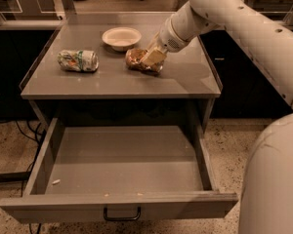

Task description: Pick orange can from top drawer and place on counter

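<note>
The orange can (136,60) lies on its side on the counter (185,77), just in front of the white bowl. My gripper (153,58) reaches down from the right and is shut on the can's right end, with one beige finger (155,56) across it. The can seems to rest on the counter surface. The top drawer (122,162) is pulled fully open below the counter and holds only a few small crumbs. Its dark pull handle (122,214) faces the front.
A white bowl (121,37) stands at the back middle of the counter. A crushed white-and-green can (78,61) lies at the left. My white arm (244,28) crosses in from the right, and the robot body (276,179) fills the lower right. Cables lie on the speckled floor at left.
</note>
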